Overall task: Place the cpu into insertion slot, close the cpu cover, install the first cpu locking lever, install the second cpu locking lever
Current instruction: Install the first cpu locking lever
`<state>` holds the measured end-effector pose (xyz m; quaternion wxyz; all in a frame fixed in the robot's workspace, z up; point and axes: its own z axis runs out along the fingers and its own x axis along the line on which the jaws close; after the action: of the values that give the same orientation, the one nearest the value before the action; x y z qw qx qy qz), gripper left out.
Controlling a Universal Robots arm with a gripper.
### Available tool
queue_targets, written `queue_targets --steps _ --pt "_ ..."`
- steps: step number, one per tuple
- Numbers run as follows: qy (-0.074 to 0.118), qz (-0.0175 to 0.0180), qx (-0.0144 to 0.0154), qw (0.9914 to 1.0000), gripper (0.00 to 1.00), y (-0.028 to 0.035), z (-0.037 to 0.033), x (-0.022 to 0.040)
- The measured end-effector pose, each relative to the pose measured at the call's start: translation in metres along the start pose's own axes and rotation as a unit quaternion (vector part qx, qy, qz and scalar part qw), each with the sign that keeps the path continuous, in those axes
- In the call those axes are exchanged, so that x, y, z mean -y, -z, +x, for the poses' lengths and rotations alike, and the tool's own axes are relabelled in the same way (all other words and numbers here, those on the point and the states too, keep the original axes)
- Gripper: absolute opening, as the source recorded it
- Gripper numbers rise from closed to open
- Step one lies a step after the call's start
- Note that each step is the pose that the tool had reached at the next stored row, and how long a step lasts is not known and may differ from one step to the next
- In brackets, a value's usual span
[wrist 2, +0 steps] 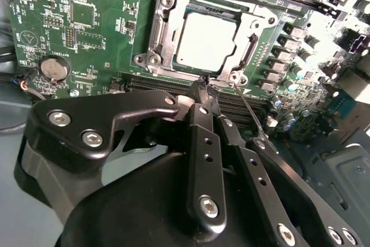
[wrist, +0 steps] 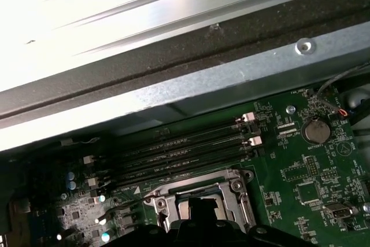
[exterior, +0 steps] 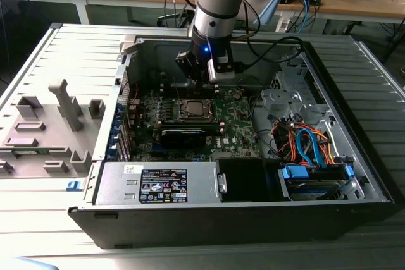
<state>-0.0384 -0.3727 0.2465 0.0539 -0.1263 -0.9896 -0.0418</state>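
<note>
Item: cpu [wrist 2: 207,40], seated in the insertion slot [wrist 2: 203,36] beneath the lowered cpu cover [wrist 2: 250,43].

Gripper [wrist 2: 206,85]: fingers closed together, tips at the socket's edge beside a thin wire locking lever [wrist 2: 250,111], probably to press it home.

The exterior view places the arm inside an open computer case [exterior: 354,175]; the first wrist view adds the memory slots [wrist: 185,151].

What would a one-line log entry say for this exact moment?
cpu: seated in insertion slot | cpu cover: closed over it | gripper: fingers together at socket edge, beside thin locking lever
</note>
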Motion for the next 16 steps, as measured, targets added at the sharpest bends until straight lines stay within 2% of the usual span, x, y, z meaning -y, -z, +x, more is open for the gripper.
queue_targets --steps 4,16 --pt "0.012 0.0014 -0.0008 0.99993 0.11 -0.0001 0.0000 0.0000" --pt "0.023 0.0006 -0.0021 0.99974 0.11 -0.0002 -0.0003 0.0014"
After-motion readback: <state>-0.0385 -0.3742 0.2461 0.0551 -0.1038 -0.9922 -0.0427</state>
